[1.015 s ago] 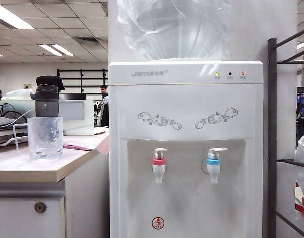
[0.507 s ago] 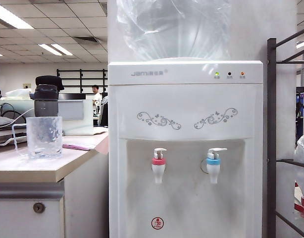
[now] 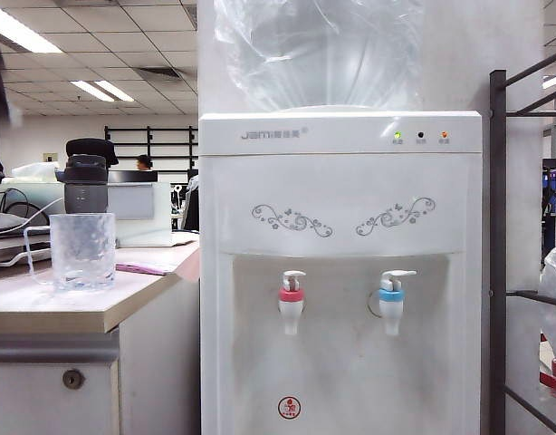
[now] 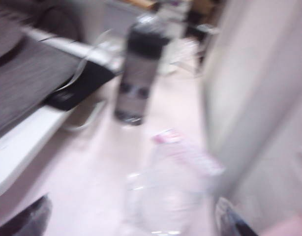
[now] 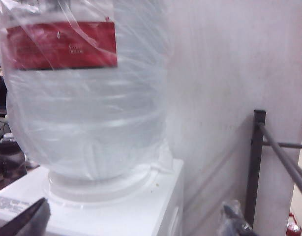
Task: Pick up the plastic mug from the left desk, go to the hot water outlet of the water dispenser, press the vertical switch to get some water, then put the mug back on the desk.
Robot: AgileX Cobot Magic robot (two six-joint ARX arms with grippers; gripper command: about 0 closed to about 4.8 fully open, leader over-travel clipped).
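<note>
The plastic mug [image 3: 81, 251] is seen upright on the left desk [image 3: 52, 313], beside the water dispenser [image 3: 341, 272] and well apart from its taps. In the left wrist view, which is badly blurred, the mug [image 4: 166, 191] lies between the two dark fingertips of the left gripper [image 4: 134, 221], whose jaws are spread wide with nothing clamped; whether a finger touches the mug cannot be told. Behind the mug on the same desk a dark grey tumbler [image 3: 86, 179] with a black lid is seen (also in the left wrist view [image 4: 136, 73]), standing farther from the dispenser's front than the mug.

The right gripper [image 5: 134, 221] is held up near the top of the dispenser, its jaws likewise wide apart and empty, one fingertip [image 5: 28, 219] over the white top panel. Neither gripper is seen in the exterior view.

Containers: the mug appears empty, only its faint white speckle showing. The large clear bottle [image 5: 82, 98], wrapped in plastic film and bearing a red label, is seated neck-down on the dispenser; its fill level cannot be made out.

On the dispenser front, the hot water outlet [image 3: 292, 304] with red collar is seen with its vertical switch [image 3: 293, 277] standing upright, untouched; a blue-collared tap [image 3: 392, 304] sits beside it.
</note>
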